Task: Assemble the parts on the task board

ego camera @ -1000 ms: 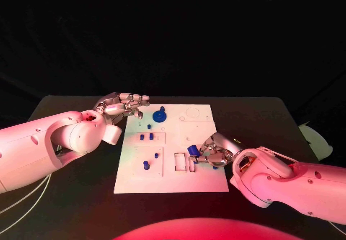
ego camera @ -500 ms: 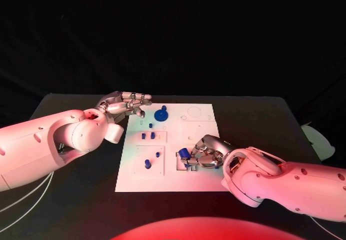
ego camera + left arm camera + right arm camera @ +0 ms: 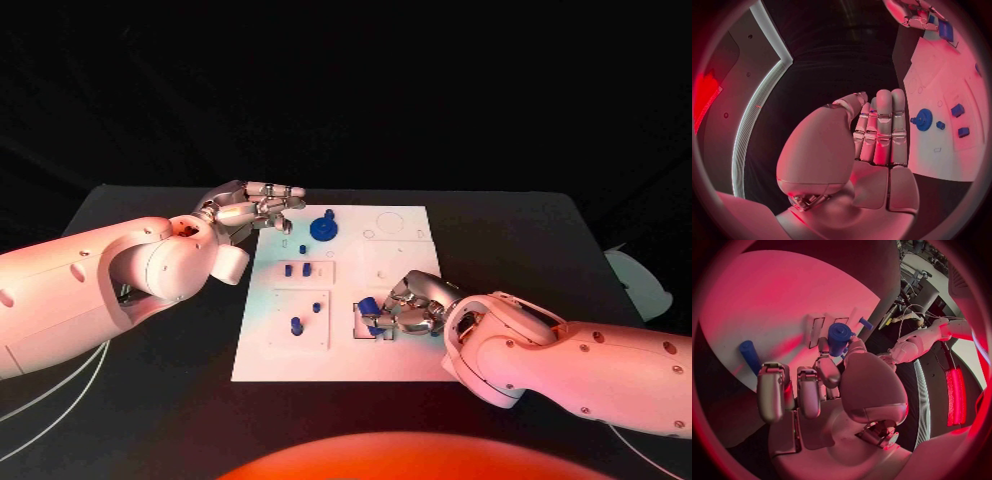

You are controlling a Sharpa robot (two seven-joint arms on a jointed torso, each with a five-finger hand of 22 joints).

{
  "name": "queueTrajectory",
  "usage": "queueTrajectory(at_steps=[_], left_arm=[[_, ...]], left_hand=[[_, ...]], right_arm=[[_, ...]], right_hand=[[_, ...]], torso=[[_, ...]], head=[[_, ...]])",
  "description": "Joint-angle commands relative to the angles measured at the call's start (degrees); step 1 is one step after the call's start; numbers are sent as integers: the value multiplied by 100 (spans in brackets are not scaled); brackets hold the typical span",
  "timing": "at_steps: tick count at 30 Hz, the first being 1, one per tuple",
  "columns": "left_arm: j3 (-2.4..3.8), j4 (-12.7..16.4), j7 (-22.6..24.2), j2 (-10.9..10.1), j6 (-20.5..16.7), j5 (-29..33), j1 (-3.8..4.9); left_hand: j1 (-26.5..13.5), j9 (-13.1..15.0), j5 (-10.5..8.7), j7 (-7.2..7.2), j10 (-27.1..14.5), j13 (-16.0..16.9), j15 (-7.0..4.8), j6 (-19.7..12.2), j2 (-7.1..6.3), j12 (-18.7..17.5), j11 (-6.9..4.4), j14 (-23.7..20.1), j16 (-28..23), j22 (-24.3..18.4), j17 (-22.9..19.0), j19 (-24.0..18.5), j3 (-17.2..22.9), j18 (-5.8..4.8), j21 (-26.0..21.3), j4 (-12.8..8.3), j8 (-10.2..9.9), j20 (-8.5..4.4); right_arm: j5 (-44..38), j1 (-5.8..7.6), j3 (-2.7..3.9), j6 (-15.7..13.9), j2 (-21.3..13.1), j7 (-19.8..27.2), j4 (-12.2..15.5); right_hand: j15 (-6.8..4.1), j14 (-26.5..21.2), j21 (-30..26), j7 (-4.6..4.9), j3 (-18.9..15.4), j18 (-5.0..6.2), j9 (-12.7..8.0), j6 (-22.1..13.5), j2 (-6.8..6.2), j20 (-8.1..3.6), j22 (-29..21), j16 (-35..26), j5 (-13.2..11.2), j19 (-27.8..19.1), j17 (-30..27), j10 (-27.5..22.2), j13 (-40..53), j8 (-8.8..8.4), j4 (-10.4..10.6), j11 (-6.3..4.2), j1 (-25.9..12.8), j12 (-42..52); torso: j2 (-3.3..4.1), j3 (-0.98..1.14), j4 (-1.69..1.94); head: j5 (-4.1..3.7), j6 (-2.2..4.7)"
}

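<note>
Right hand: we pinch a blue cylinder part (image 3: 839, 337) in our right hand (image 3: 411, 306), low over the slots at the near middle of the task board (image 3: 404, 250).
Left hand: our left hand (image 3: 251, 210) holds nothing, fingers straight and together, at the board's far left corner.
Done: we judge the blue gear (image 3: 322, 231) and several small blue pieces (image 3: 296, 270) seated.
Left: the held cylinder still needs placing; another peg (image 3: 749, 355) lies loose.
</note>
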Motion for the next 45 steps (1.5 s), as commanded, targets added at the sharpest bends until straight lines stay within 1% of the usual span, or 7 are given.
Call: queueTrajectory(at_steps=[1,8,15,19,28,37,45], left_arm=[[4,18,18,4,93,13,4],[4,22,11,-2,94,13,5],[4,22,7,-9,93,13,5],[4,24,6,-10,94,13,5],[4,25,5,-22,91,13,5],[3,26,4,-26,92,13,5],[1,-2,1,-18,88,13,4]], left_hand=[[-26,-6,20,17,-32,5,4,-42,18,37,1,-34,-23,-5,-5,17,-28,75,-27,0,0,13],[-26,-6,20,17,-32,5,4,-42,18,37,1,-34,-23,-5,-5,17,-28,75,-27,0,0,13],[-26,-6,20,17,-32,5,4,-42,18,37,1,-34,-23,-5,-5,17,-28,75,-27,0,0,13],[-26,-6,20,17,-32,5,4,-42,18,37,1,-34,-23,-5,-5,17,-28,75,-27,0,0,13],[-26,-6,20,17,-32,5,4,-42,18,37,1,-34,-23,-5,-5,17,-28,75,-27,0,0,13],[-26,-6,20,17,-32,5,4,-42,18,37,1,-34,-23,-5,-5,17,-28,75,-27,0,0,13],[-26,-6,20,17,-32,5,4,-42,18,37,1,-34,-23,-5,-5,17,-28,75,-27,0,0,13]], right_arm=[[-37,-3,1,100,10,91,-32],[-49,-1,1,114,31,117,-61],[-74,-1,1,60,34,143,-50],[-111,-1,1,13,28,156,-39],[-297,-1,2,110,-39,253,109],[-557,-4,4,156,-148,193,190],[-670,139,16,-29,-700,340,399]], right_hand=[[-50,575,-33,39,-61,-92,25,2,-18,-33,1288,-2,-213,305,1363,385,2705,15,12,-90,-138,1436],[-38,568,-109,56,20,-78,130,-56,-306,-25,1268,-16,-1269,275,1331,341,2644,-5,39,-71,-634,1343],[-23,564,-160,76,128,-68,193,-106,-529,-12,1255,-24,-1691,255,1314,308,2602,-26,44,-56,-917,1277],[-22,565,-160,77,164,-68,205,-106,-497,-10,1255,-22,-1663,255,1319,308,2602,-25,41,-55,-918,1275],[-53,573,-114,32,498,-76,319,-45,-160,-28,1267,-8,-710,273,1353,337,2651,27,-207,-96,77,1310],[-80,575,-93,-10,509,-80,385,18,-129,-52,1273,-3,-724,281,1366,342,2655,91,-301,-132,363,1307],[-54,582,-47,50,485,-90,359,-139,4,-45,1285,8,-653,297,1394,360,2684,-20,-196,-88,381,1332]], torso=[[2,0,4],[-1,-1,0],[-5,-3,1],[-6,-2,3],[-2,1,3],[-11,1,-1],[-25,9,-30]], head=[[2,-8],[11,-31],[18,-35],[15,-33],[21,-33],[25,-28],[-44,17]])
